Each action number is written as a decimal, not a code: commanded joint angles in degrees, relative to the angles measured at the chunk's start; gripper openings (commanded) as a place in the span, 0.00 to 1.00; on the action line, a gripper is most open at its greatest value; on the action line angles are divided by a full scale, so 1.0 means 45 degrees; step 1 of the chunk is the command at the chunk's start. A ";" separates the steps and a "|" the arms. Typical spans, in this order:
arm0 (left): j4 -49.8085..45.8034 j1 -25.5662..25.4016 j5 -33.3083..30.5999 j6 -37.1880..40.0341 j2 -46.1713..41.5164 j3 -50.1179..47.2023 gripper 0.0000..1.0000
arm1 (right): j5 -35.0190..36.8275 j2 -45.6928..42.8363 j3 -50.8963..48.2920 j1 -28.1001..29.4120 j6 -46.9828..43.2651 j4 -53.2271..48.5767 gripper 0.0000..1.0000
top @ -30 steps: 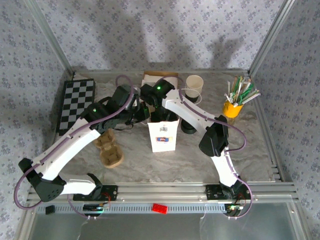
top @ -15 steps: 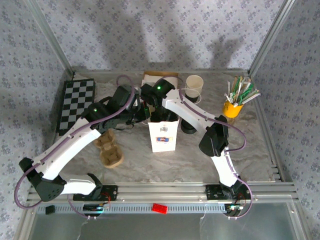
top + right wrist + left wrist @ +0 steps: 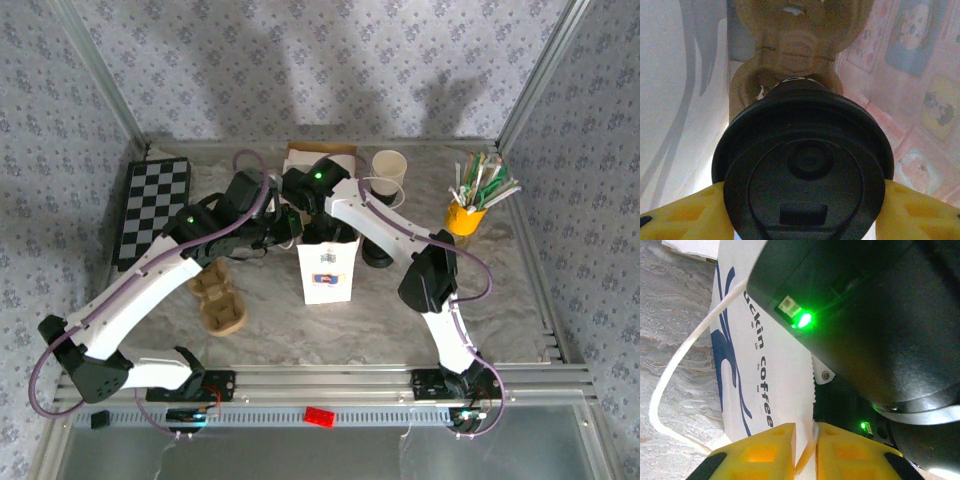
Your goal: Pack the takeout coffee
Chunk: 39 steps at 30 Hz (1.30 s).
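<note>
The takeout coffee (image 3: 805,175) shows its round black lid from above, low inside the white paper bag (image 3: 327,275). My right gripper (image 3: 807,202) is shut on it, one yellow finger at each side of the lid. A brown pulp carrier (image 3: 790,50) lies below the cup on the bag's floor. In the top view the right wrist (image 3: 318,183) reaches down into the bag's mouth. My left gripper (image 3: 805,445) is at the bag's left rim (image 3: 812,405). Its fingers stand a sliver apart, and the paper edge lies between them against the right one.
A second pulp carrier (image 3: 218,300) lies left of the bag under the left forearm. A checkerboard (image 3: 152,208) is at far left. Behind the bag are a cardboard box (image 3: 320,152) and a stack of lidless cups (image 3: 389,170). Loose black lids (image 3: 378,255) and a straw cup (image 3: 470,205) stand to the right.
</note>
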 commanded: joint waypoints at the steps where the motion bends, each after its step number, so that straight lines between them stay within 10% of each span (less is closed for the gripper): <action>1: -0.0137 -0.0097 -0.0112 0.0138 -0.0132 0.0435 0.18 | 0.0153 -0.0198 -0.0273 -0.0092 -0.0028 -0.1214 0.53; 39: 0.0264 -0.0081 0.0236 -0.0031 0.0045 0.0222 0.09 | 0.0125 -0.0349 -0.0442 0.0016 0.0282 -0.0527 0.53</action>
